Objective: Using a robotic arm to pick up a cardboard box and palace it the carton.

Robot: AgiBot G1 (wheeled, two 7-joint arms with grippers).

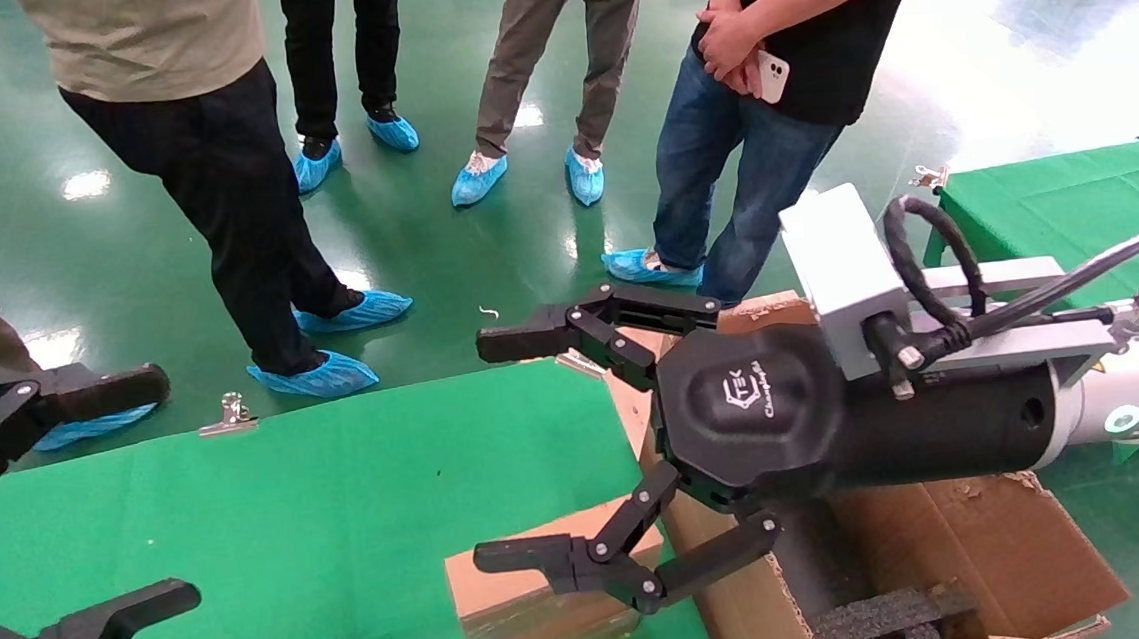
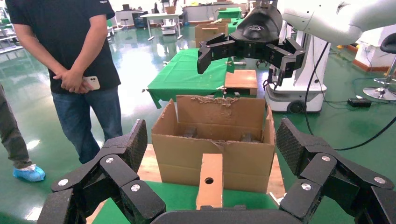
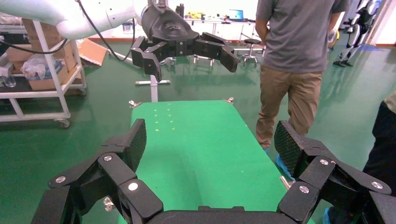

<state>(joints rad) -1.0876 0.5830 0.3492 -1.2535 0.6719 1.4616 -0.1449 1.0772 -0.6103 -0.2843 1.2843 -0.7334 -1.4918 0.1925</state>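
Note:
The small brown cardboard box (image 1: 525, 618) lies on the green table (image 1: 343, 516) near its front edge, right beside the carton (image 1: 997, 550). The left wrist view shows the box (image 2: 210, 179) end-on with a round hole, and the carton (image 2: 215, 140) stands behind it with black foam inside. My right gripper (image 1: 498, 450) hangs open above the box, holding nothing, and its lower finger crosses in front of the box. At the table's left side my left gripper (image 1: 155, 489) is open and empty, facing the box from a distance. In the right wrist view only green cloth lies between the right gripper's (image 3: 210, 144) fingers.
Several people in blue shoe covers (image 1: 313, 376) stand close along the table's far edge. A metal clip (image 1: 230, 413) holds the cloth at that edge. A second green table (image 1: 1072, 194) stands at the far right. The carton's ragged flaps (image 2: 217, 100) stick up.

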